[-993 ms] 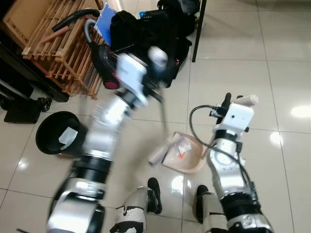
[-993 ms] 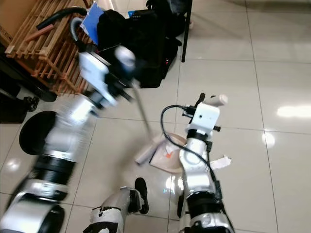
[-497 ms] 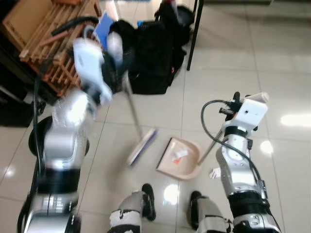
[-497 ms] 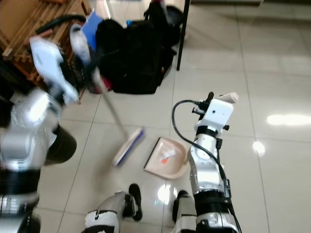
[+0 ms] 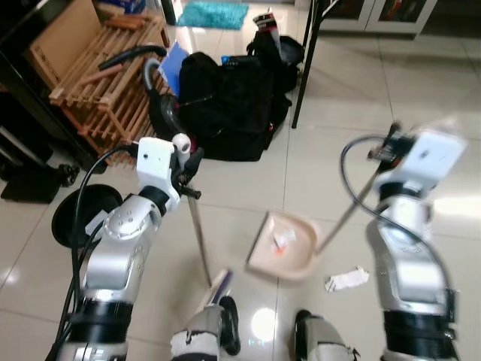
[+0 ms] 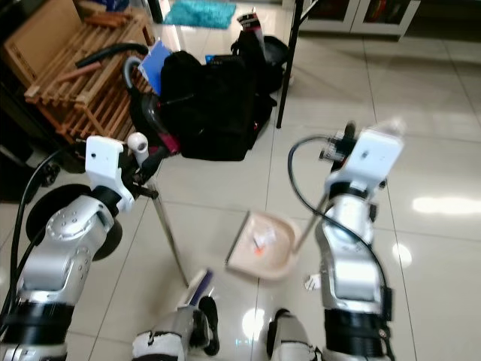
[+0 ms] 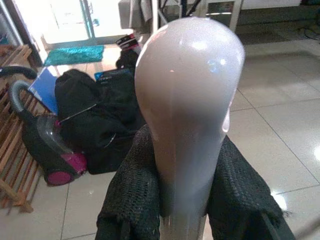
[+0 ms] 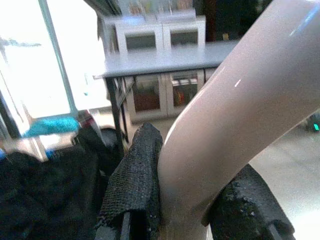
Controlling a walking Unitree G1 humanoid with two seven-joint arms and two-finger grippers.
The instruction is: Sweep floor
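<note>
Bright daylight glares off glossy tiles (image 5: 451,207); right arm (image 5: 421,162) motion-blurred.

Glossy pale floor tiles (image 5: 443,98) reflect bright light. A wooden rack (image 5: 105,83) leans at the left beside black bags (image 5: 225,105) and a vacuum cleaner (image 7: 47,150); a teal mat (image 5: 214,13) lies beyond.

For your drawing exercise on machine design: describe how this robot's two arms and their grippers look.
Both arms are silver, jointed cylinders with black bands. The left arm and right arm end in white boxy wrist housings trailing looped black cables. Left gripper and right gripper have black, mesh-textured fingers.
</note>
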